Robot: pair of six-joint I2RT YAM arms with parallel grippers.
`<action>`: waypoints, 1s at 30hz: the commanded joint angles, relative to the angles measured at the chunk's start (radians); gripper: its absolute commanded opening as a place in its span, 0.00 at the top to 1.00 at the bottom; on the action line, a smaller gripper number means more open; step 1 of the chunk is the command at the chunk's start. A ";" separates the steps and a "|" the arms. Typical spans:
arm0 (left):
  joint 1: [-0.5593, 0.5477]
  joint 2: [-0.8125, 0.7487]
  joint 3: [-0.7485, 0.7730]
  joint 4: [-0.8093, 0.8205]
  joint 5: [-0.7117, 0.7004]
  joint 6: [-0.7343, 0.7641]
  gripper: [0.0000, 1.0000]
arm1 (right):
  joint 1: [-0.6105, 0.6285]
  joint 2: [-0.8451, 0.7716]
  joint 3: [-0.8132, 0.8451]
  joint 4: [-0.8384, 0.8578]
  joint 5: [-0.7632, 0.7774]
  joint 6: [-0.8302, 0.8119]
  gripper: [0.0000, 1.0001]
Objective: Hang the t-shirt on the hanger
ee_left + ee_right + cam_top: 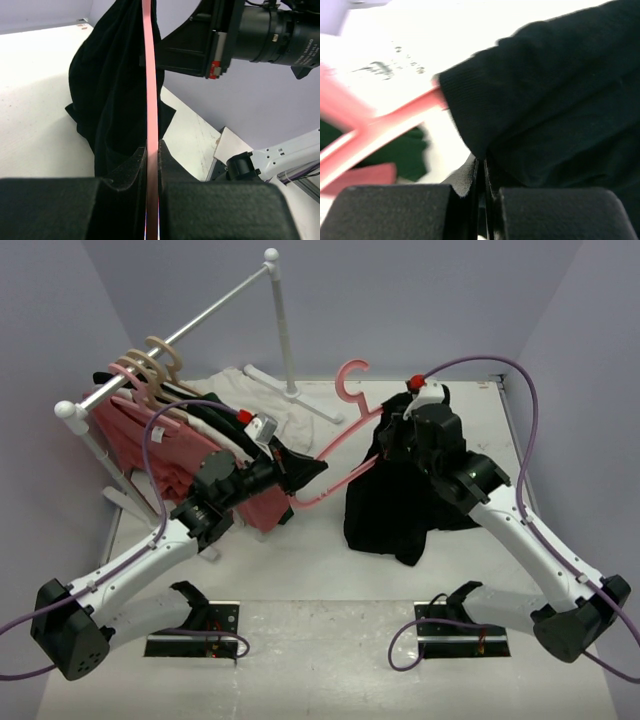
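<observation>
Lavender walls enclose a white tabletop [330, 580], with two robot arms mounted along the lower edge of the overhead view. At upper left, a white clothes rail [200, 315] carries salmon-pink shirts [150, 445] on pale hangers. Right of centre, the black t-shirt [390, 500] hangs in a bunched mass, its lowest folds reaching the tabletop. The pink hanger [355, 364] slants from centre frame up toward the right, hook pointing to the top, and one of its arms disappears into the black fabric. The left gripper [310, 472], at centre, has its jaws clamped narrow on the hanger's thin pink bar. The right gripper [400, 420], at the top of the t-shirt, has its jaws closed tight and appears to pinch an edge of the fabric just beside where the pink arm enters.

The task looks partway done: one hanger arm seems to be inside the t-shirt. The other arm is bare, and the fabric is not yet spread across both shoulders.
</observation>
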 commanded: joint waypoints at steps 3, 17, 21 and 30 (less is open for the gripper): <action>0.001 0.036 0.027 0.249 0.039 -0.054 1.00 | 0.007 -0.069 0.046 0.070 -0.362 0.064 1.00; 0.001 -0.127 -0.041 0.209 0.115 0.104 1.00 | -0.148 -0.307 0.139 -0.135 -0.360 -0.232 0.39; 0.001 -0.144 -0.072 0.235 0.170 0.113 1.00 | -0.150 -0.307 0.244 -0.244 -0.444 -0.474 0.34; 0.001 -0.189 -0.102 0.182 0.174 0.210 1.00 | -0.144 -0.149 0.555 -0.501 -0.588 -0.936 0.19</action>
